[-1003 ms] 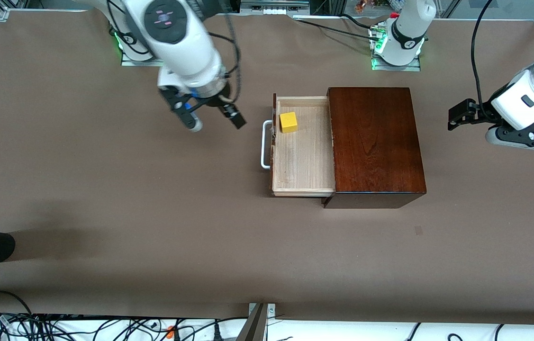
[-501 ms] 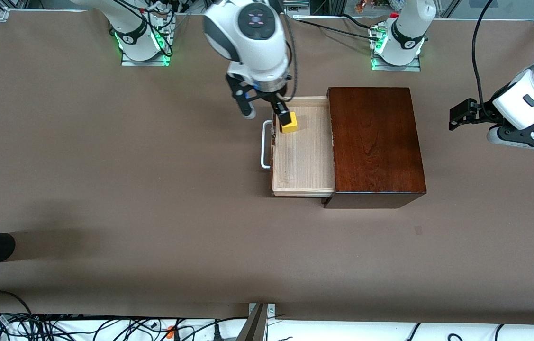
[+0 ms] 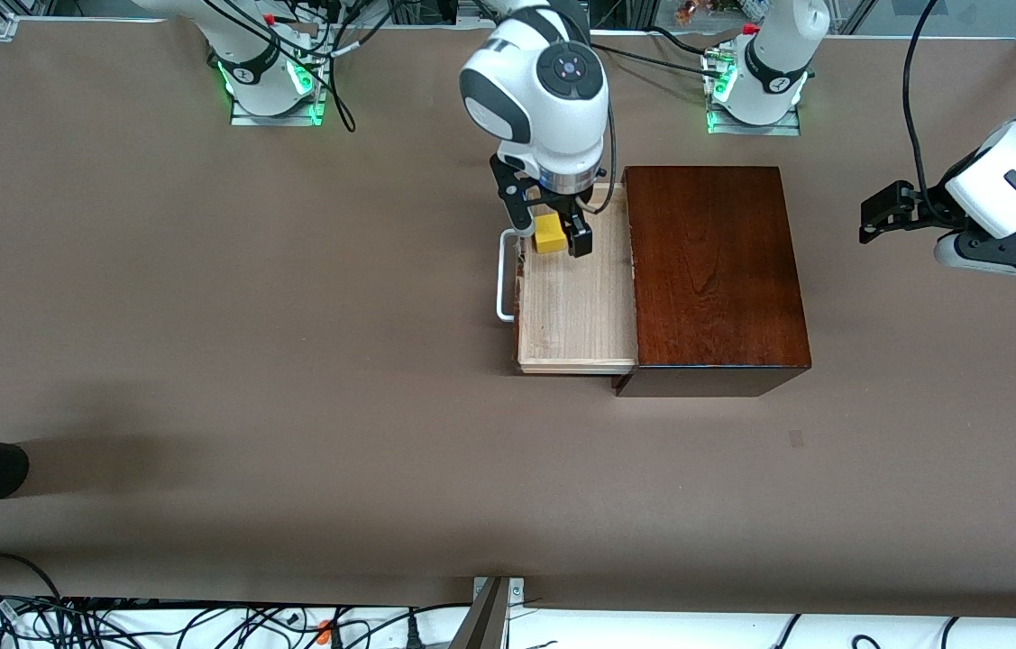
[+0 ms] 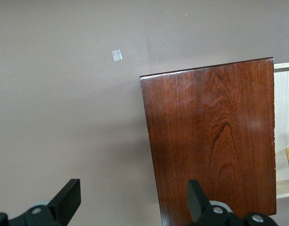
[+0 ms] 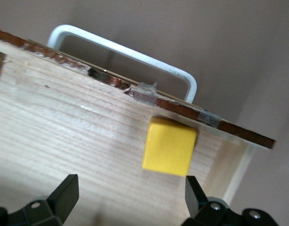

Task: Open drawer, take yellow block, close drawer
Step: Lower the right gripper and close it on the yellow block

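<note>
1. Yellow marks the target: the yellow block point(image 3: 549, 234) sits on the pale floor of the drawer point(image 3: 580, 306), which is pulled out of the dark wooden box point(image 3: 715, 270). The block lies in the corner farthest from the front camera, just beside the drawer front that carries the white handle point(image 3: 501, 275).
2. Directly over that corner hangs the right gripper point(image 3: 553, 236), its jaws spread wide and holding nothing. One finger shows toward the handle and the other toward the box, so the block lies between them in the front view.
3. In the right wrist view the block point(image 5: 169, 146) appears ahead of the fingertips and closer to one finger point(image 5: 196, 193) than the other, so a small centring shift looks needed before descent.
4. A cube has no long axis; its faces look roughly square to the jaws.
5. Well apart, the left gripper point(image 3: 877, 216) waits over bare table at its own end, jaws released. The right arm is clearly the nearer one.
</note>
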{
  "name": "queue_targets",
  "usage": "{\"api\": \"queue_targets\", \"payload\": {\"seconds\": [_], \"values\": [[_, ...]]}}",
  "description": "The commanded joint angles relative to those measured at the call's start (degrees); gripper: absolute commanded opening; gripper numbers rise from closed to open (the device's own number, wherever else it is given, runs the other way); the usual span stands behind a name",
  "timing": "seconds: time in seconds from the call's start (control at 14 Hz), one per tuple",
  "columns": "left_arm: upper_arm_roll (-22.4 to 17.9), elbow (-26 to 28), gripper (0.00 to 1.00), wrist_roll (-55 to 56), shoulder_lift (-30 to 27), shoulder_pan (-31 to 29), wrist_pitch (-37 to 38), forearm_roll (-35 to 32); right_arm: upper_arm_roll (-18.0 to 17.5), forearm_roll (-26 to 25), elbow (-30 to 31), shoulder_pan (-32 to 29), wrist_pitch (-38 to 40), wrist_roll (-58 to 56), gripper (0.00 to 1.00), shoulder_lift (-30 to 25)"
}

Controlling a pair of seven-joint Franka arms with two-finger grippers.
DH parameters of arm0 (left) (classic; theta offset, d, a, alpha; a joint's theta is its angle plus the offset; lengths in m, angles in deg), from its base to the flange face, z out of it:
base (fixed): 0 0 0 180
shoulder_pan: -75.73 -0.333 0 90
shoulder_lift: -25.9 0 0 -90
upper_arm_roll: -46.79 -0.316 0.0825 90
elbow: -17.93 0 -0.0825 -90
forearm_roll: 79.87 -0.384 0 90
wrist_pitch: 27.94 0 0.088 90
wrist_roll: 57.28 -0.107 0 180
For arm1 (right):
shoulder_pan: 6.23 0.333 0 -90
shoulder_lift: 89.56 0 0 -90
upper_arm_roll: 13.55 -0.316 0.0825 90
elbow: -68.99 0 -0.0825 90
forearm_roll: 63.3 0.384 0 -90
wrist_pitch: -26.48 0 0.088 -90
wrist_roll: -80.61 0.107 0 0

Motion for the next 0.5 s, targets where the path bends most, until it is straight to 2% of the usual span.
{"api": "queue_targets", "payload": {"seconds": [0.0,0.43], "values": [[0.7,1.2,1.00,-0.6,-1.5,-0.5,0.3,-1.2,0.7,-1.5,-2.2,0.8,0.2,1.4,1.00,2.5],[0.7,1.2,1.00,-0.6,-1.5,-0.5,0.4,-1.2,0.7,-1.5,-1.0,0.8,0.8,1.2,1.00,3.3]]}}
